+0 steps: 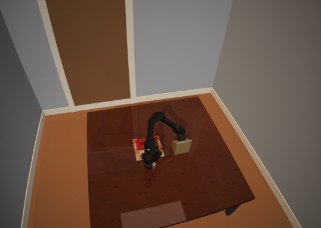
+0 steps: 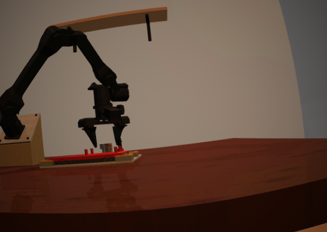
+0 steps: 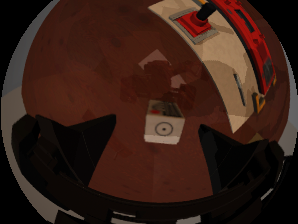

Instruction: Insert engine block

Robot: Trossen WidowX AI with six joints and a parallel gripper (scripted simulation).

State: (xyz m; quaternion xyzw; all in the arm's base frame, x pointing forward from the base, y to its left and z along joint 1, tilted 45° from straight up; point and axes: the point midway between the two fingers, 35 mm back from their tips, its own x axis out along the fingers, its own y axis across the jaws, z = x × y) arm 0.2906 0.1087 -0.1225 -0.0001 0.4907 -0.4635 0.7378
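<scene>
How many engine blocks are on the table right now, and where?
1. The small grey engine block lies on the table just off the car body's board, directly beneath the open gripper. Others could be hidden behind the arm in the top view.

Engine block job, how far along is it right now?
Nothing is placed yet. The small grey engine block sits on the dark wooden table, beside the red car body on its tan base. In hand: the open black gripper hangs just above the block, fingers empty. Left: grasp, insert, push down, withdraw.
</scene>
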